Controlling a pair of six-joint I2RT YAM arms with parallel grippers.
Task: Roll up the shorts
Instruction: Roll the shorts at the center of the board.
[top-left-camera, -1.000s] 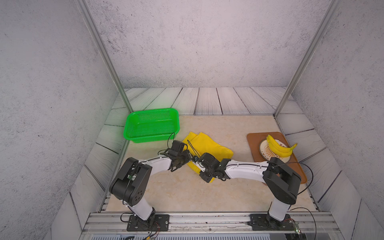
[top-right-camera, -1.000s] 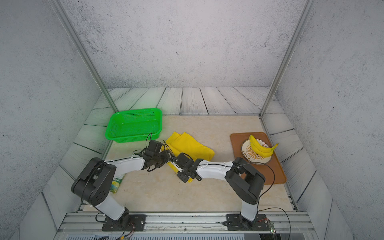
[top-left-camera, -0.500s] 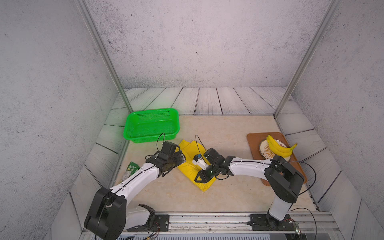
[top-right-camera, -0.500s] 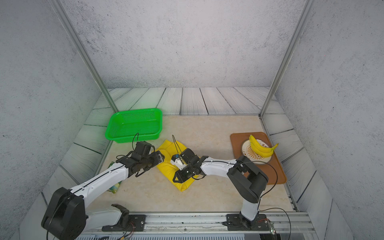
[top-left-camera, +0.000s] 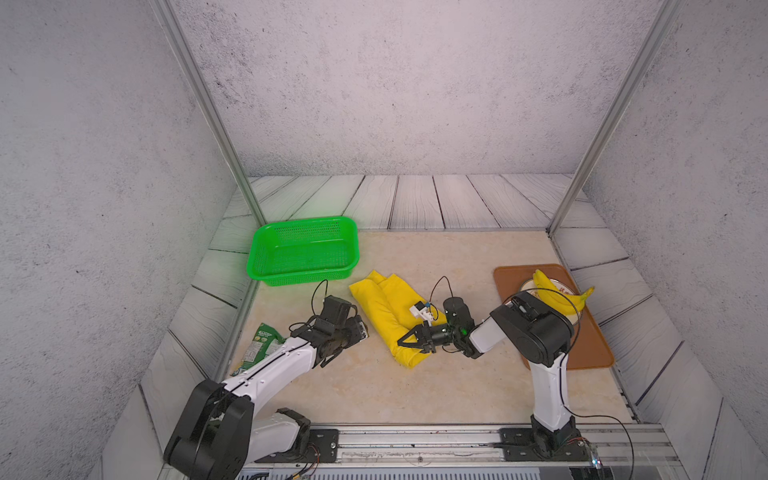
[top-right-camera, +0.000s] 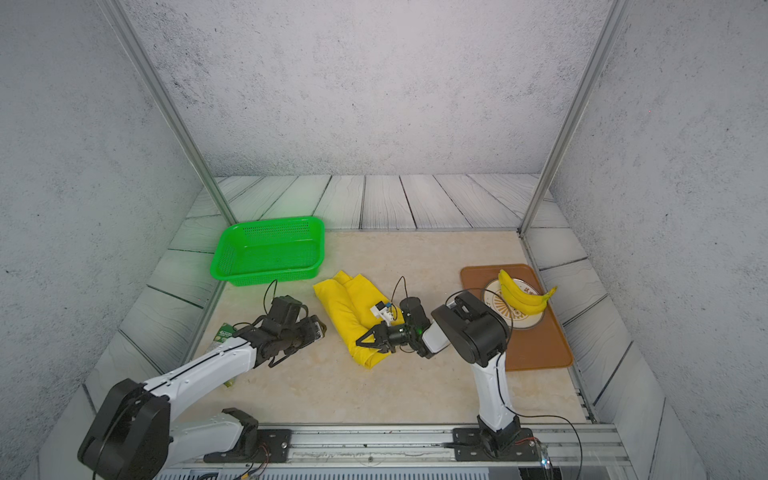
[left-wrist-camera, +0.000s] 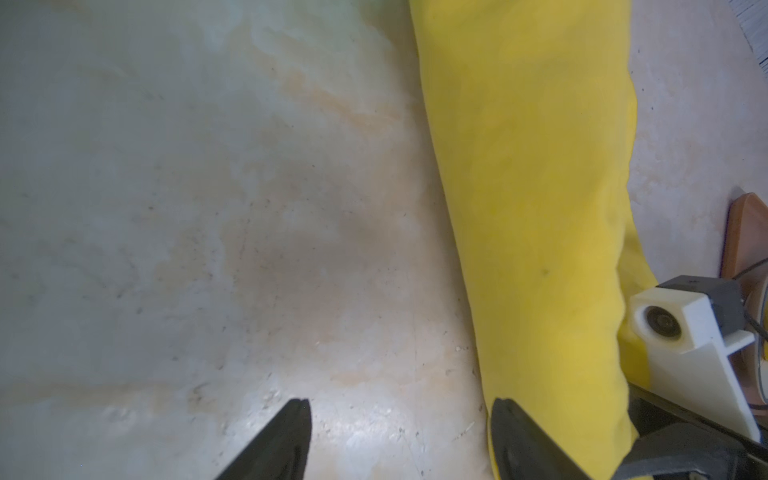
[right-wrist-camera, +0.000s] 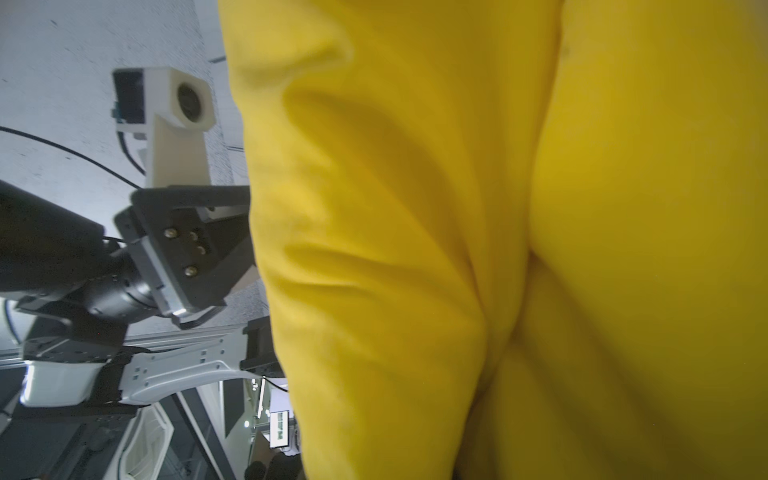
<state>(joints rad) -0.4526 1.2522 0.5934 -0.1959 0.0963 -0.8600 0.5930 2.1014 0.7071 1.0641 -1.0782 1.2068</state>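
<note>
likely mid-roll: shorts (top-left-camera: 382, 307) lie as folded strip. left gripper (left-wrist-camera: 399, 405) jaws wide, empty, at strip edge. right gripper (top-left-camera: 407, 338) on near end; grip cannot tell. next: pinch end, roll.

Shorts (left-wrist-camera: 540, 208) cropped in both wrist views

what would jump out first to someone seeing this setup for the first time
The bright yellow fabric shorts lie bunched mid-table, with the right gripper at their near end; whether it grips them is unclear. The left gripper hangs open beside them. A bright green plastic mesh basket sits behind on the left, and yellow bananas lie on a round plate on the brown tray at right.
</note>
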